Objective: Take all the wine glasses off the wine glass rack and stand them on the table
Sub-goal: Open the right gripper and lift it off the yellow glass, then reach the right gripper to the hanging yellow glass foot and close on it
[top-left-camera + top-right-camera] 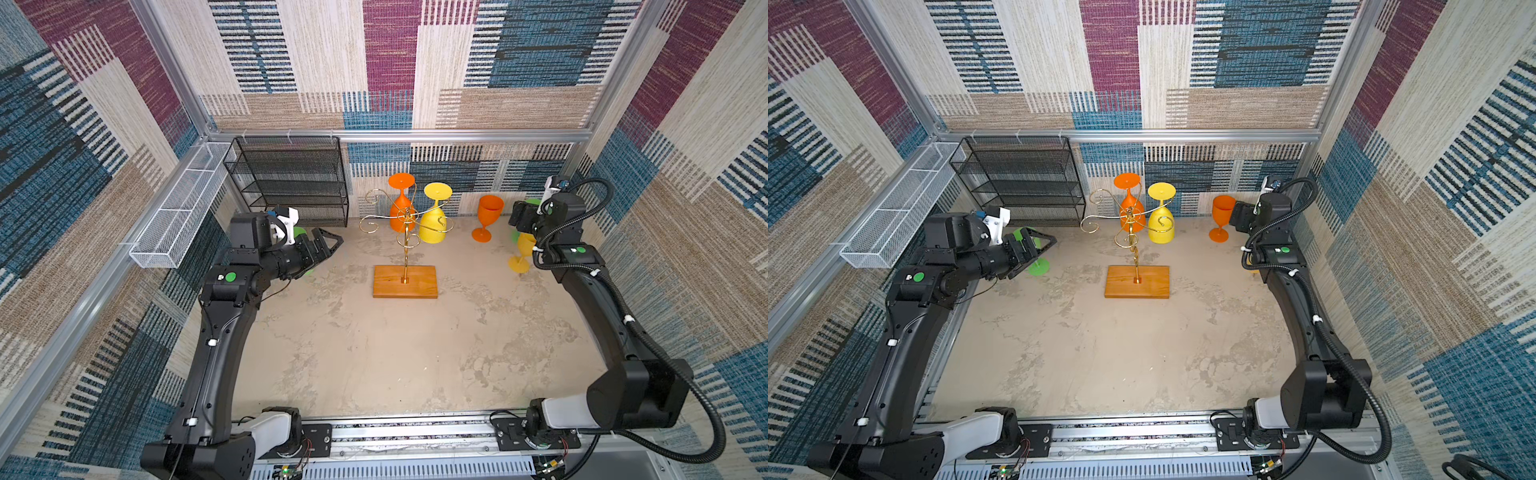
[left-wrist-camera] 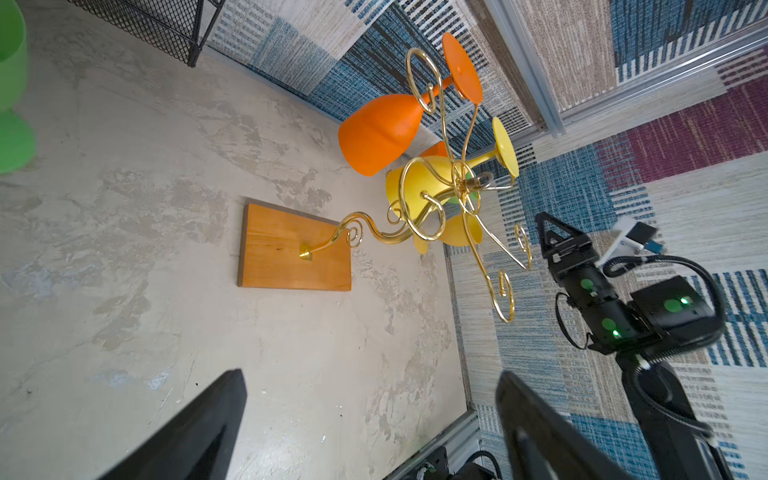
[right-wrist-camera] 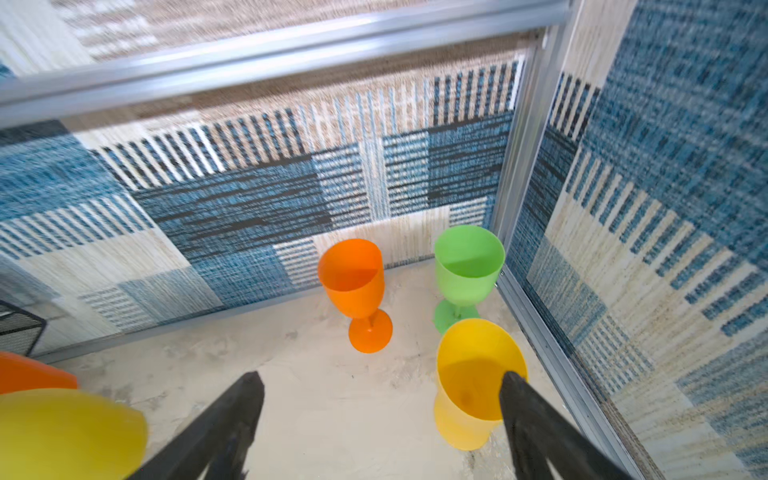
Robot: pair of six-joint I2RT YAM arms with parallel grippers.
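Orange plastic wine glass [image 1: 400,208] being carried inverted at 12 o'clock on gold wire wine glass rack [image 1: 390,282] | left gripper [image 2: 372,374], right gripper [image 3: 381,374]: jaws closing, still wide, empty

Shiny gold-wire wine glass rack [image 1: 390,282]

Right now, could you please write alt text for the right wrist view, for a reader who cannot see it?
The open right gripper faces three glasses standing on the table near a wall corner: a yellow glass nearest, an orange glass and a green glass behind.
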